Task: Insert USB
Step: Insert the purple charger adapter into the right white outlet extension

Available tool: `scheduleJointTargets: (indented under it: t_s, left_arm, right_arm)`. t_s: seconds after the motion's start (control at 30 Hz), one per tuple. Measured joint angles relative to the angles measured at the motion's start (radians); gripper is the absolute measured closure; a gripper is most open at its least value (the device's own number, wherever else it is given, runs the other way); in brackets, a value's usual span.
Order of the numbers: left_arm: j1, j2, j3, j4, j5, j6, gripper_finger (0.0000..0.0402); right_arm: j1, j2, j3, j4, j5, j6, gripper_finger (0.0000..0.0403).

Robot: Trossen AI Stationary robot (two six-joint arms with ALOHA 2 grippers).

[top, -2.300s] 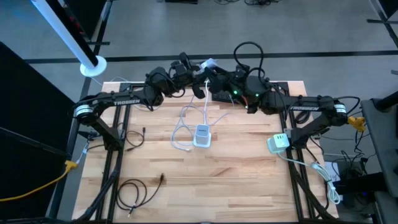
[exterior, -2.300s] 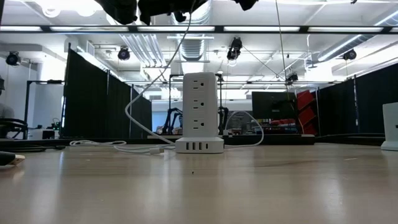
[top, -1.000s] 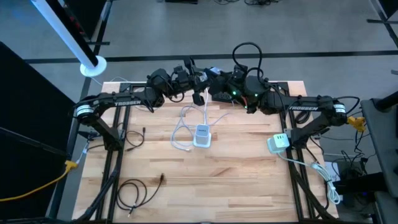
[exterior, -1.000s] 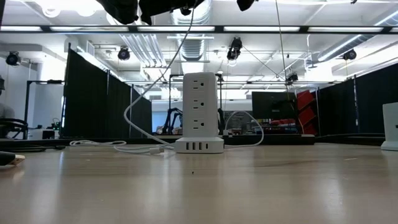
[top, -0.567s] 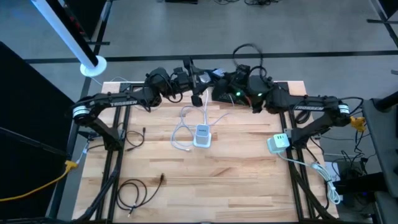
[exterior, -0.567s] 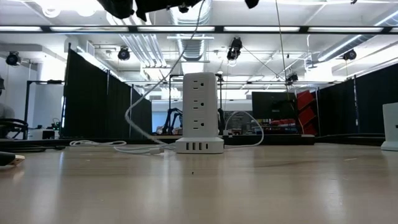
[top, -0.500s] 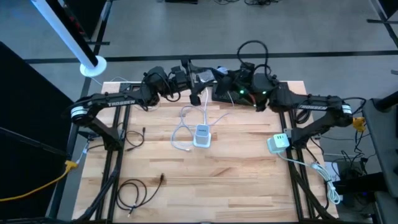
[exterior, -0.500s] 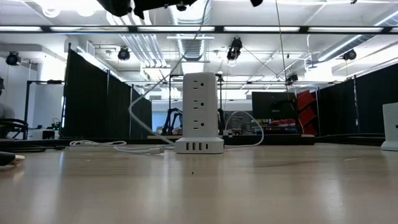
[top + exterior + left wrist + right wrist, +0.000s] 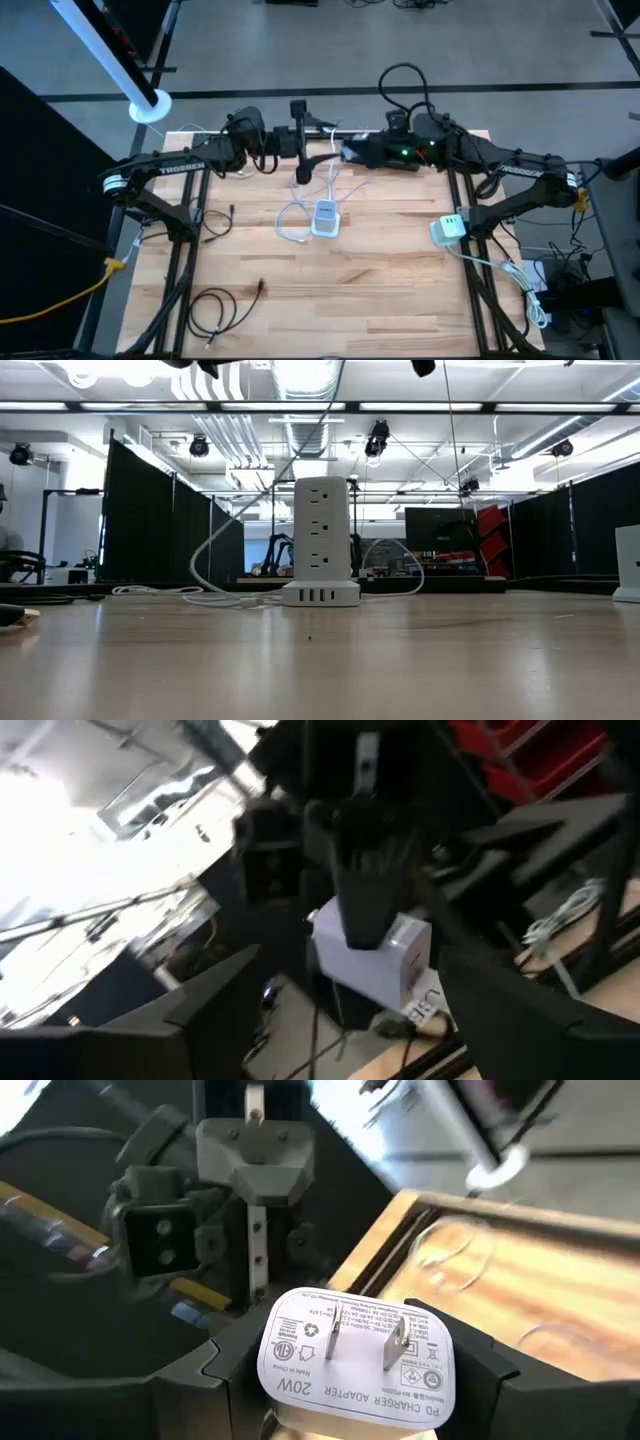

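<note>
Power tower (image 9: pixel 325 218): stood mid-table, USB ports low; white cable (image 9: pixel 296 213) looped beside it; right gripper (image 9: pixel 355 1395), beyond the tower, clamped on wall charger (image 9: pixel 352 1359), prongs outward, presumably kept steady for insertion; left gripper (image 9: pixel 299 141), opposite, fingers spread, nothing held.

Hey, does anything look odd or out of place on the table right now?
Nothing looks damaged or spilled. The power tower stands upright mid-table. The white cable lies in loose loops beside it, and the right gripper holds the charger adapter above the table's far edge.
</note>
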Motion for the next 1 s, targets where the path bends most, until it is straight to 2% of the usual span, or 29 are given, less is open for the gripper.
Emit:
scheduleJointTargets:
  t_s: [0.07,0.23,0.47,1.0]
  left_arm:
    - [-0.022,0.003,0.000,-0.026,0.003,0.005,0.0118]
    - [-0.067,0.004,0.000,-0.045,0.003,0.039,0.0124]
    - [-0.079,0.013,0.000,-0.051,0.006,0.038,0.0125]
    - [-0.085,0.051,0.000,-0.084,0.011,0.062,0.0126]
  right_arm:
    - [-0.004,0.006,0.000,-0.001,-0.055,0.002,0.0213]
    - [-0.005,0.015,0.000,-0.041,-0.115,0.024,0.0213]
    - [0.002,0.045,0.000,-0.054,-0.226,0.028,0.0213]
    - [0.001,0.078,0.001,-0.040,-0.322,0.026,0.0213]
